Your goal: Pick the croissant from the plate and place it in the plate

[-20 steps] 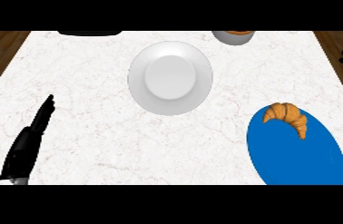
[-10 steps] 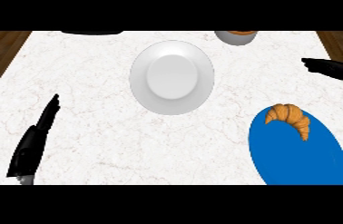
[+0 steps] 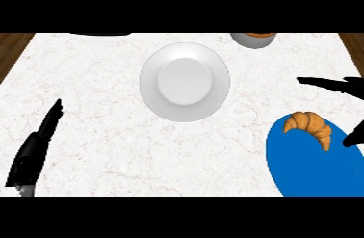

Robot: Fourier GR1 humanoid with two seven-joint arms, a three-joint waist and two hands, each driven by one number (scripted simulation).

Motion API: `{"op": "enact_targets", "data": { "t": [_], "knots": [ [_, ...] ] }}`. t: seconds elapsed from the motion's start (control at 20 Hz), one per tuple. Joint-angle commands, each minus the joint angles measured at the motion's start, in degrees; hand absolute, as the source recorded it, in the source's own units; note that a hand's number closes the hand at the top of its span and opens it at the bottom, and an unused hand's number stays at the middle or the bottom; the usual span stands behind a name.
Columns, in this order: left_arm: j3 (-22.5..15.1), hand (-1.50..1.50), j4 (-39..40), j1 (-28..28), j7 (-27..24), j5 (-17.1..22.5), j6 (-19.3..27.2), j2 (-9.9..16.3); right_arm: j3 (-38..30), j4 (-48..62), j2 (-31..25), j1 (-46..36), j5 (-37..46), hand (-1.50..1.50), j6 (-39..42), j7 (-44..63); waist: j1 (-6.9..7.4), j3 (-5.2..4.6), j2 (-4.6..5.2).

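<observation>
Here my right hand [image 3: 334,84], fingers spread wide, hovers just beyond the croissant [image 3: 310,126], whose long axis slants toward me on the blue plate [image 3: 305,169].

There is a single view, the head view, set above the counter and looking steeply down onto its white marbled top [image 3: 107,136], so that the surface fills nearly the whole frame. It faces away from the robot: the near edge of the counter lies along the bottom, the far edge along the top. Brown wooden floor [image 3: 14,44] shows only as thin wedges at the upper left and upper right corners. The framing is close enough that the blue plate [image 3: 305,165] is cut off at the lower right. No second view overlaps it.
</observation>
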Motion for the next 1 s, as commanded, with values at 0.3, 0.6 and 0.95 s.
{"op": "enact_targets", "data": {
  "t": [0.3,0.6,0.95],
  "knots": [
    [1.9,0.0,4.4,-3.7,-0.3,-0.4,-0.9,-0.6,10.5,12.2,3.3,-3.6,8.7,-1.5,-1.0,-18.2,-0.77,-0.08,0.07],
    [1.6,0.0,1.3,-0.1,-0.8,-0.6,-1.6,-0.7,14.7,18.0,5.2,-8.1,10.7,-1.5,-1.1,-20.1,-0.12,-0.1,-0.13],
    [0.4,0.0,-2.7,0.9,3.0,-2.5,-0.5,-1.7,17.3,25.7,8.7,-10.4,12.5,-1.5,-5.1,-23.1,-0.24,-0.07,-0.29]
  ]
}}
